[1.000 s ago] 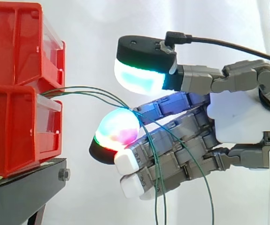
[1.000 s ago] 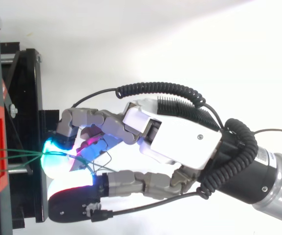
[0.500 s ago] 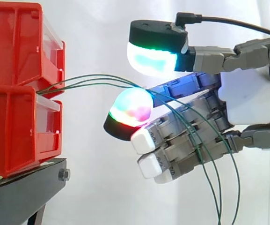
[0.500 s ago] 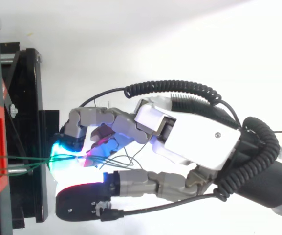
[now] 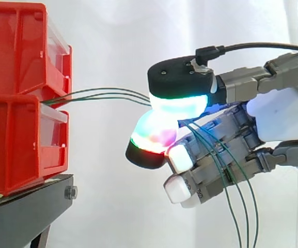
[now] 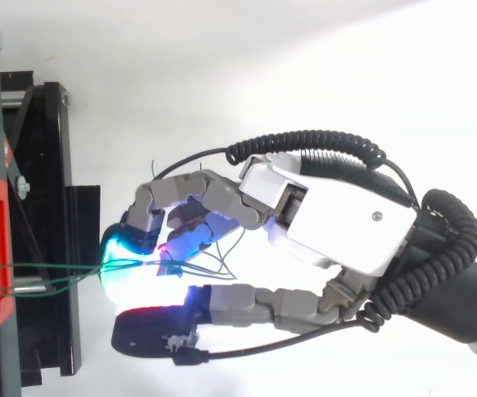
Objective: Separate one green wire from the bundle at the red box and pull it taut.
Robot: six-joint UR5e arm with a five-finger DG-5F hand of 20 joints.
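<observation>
as the strands all start from it, red boxes [image 5: 14, 139]: two are stacked at the far left on the black stand [image 5: 19, 217]. the gap between the upper and lower box is where the wires come out, so it serves as the fixed end to pull against.
green wires [image 5: 107, 94]: two or three strands leave that gap close together and run nearly level to the right, clear of any surface, straight into the pinch. from above, one strand bows a little aside while the rest run straight.
pads [image 5: 182, 106]: a black-backed pad glowing cyan-green sits on top and a multicoloured one sits beneath, pressed together on the strands. a fingertip clamp keeps the grip narrow enough to sort thin wire.
hand [image 5: 283, 113]: clenched in a fingertip pinch on the green wires, with its other fingers curled below, out of the span. the palm sits well right of the boxes and in line with the strands, so a pull would run along them.
loose tails [image 5: 241, 212]: past the pinch the wires drape over the curled fingers and hang down out of frame. slack lies on this side too.
progress: more than one strand seems to enter the pinch, so the singling-out looks unfinished, and the span still bows upward, slack.
</observation>
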